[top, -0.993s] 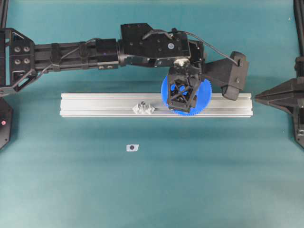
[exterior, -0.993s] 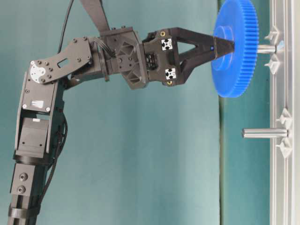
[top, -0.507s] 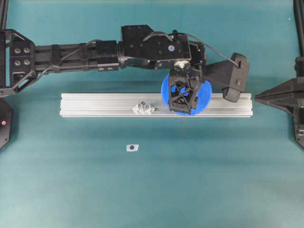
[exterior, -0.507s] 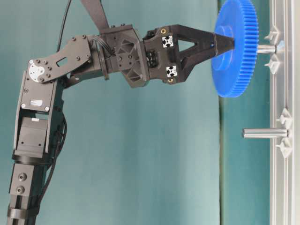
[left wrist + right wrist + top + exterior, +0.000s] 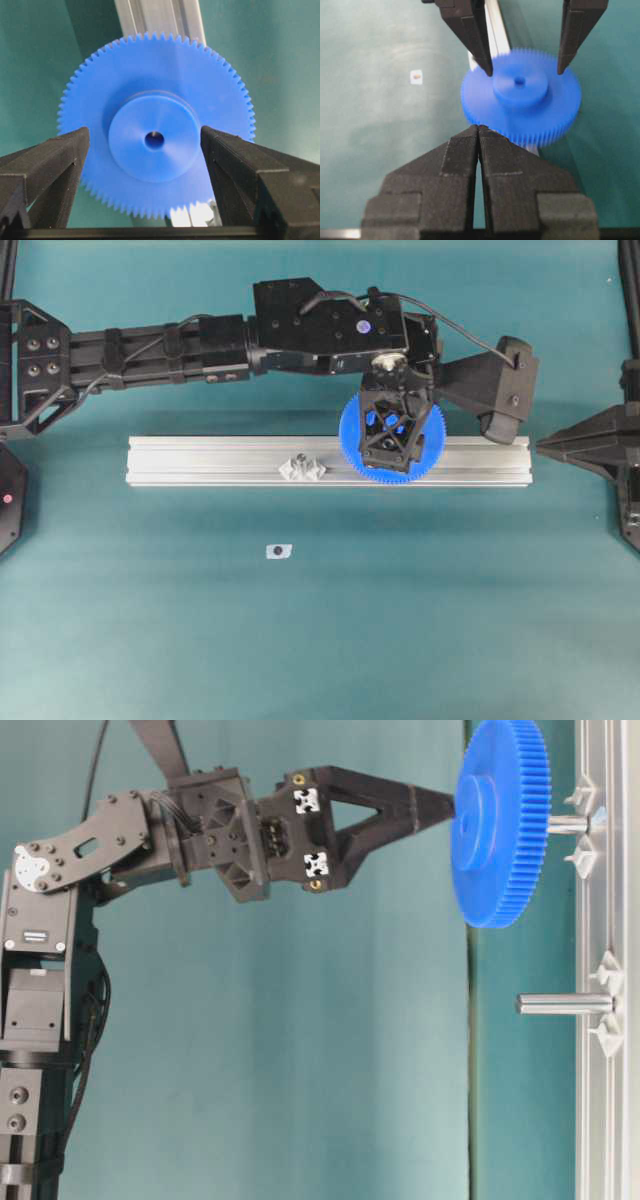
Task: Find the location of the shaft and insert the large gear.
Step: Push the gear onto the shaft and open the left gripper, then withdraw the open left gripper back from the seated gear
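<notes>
- Your large gear (image 5: 500,820) sits on the shaft (image 5: 567,823), above the rail (image 5: 220,462).
- Your left end effector (image 5: 145,145) is spread wide, holding nothing; judge insertion not done, the gear still has to be pushed down.
- Right end effector (image 5: 478,150): closed, empty.

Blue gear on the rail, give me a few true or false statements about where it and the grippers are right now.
1. The large gear sits on the shaft. True.
2. The left gripper clamps the gear's hub. False: its fingers stand open, clear of the hub.
3. The right gripper is shut and holds nothing. True.
4. The second peg also carries a gear. False: it is bare.
</notes>
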